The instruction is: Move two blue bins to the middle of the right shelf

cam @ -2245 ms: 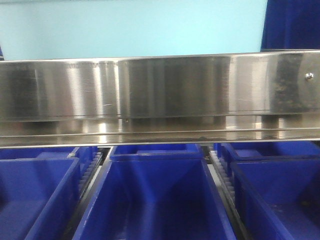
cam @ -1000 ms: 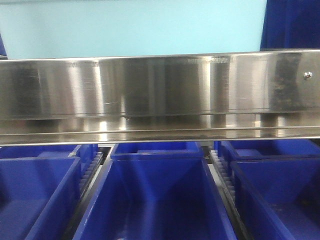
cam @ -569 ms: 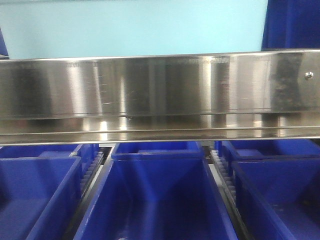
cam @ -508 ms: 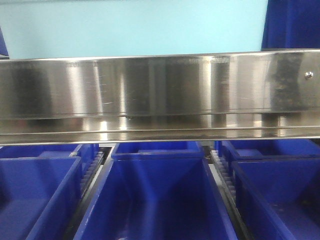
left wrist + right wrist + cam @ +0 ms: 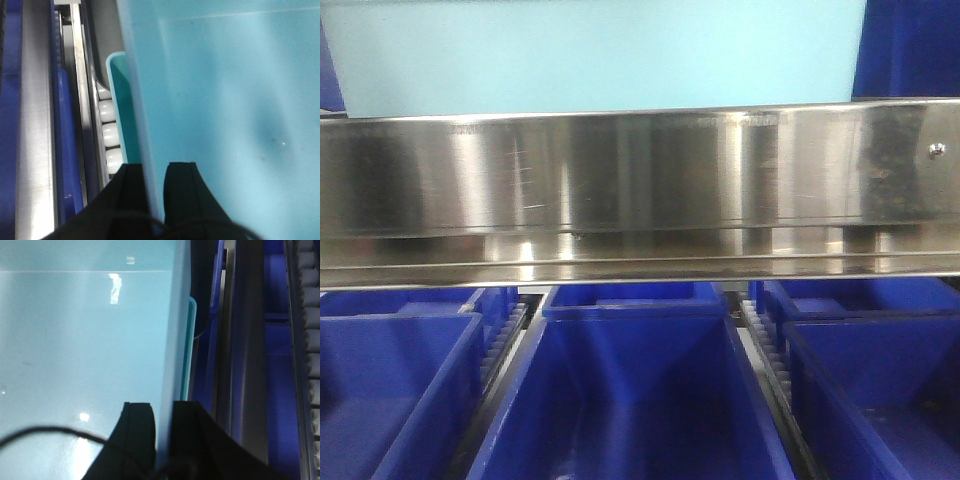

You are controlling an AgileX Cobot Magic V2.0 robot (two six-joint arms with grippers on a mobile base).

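Observed: the pale blue bin [image 5: 600, 55] lies just above and behind the top edge of the steel front rail [image 5: 640, 170], its long axis along that rail, with the left gripper [image 5: 154, 169] and right gripper [image 5: 162, 407] each clenched on an opposite side wall, equally near.

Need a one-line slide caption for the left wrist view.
Left pincer grips the wall of the pale blue bin beside white rollers.

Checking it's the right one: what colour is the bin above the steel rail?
The bin is pale sky blue, clearest in the front view.
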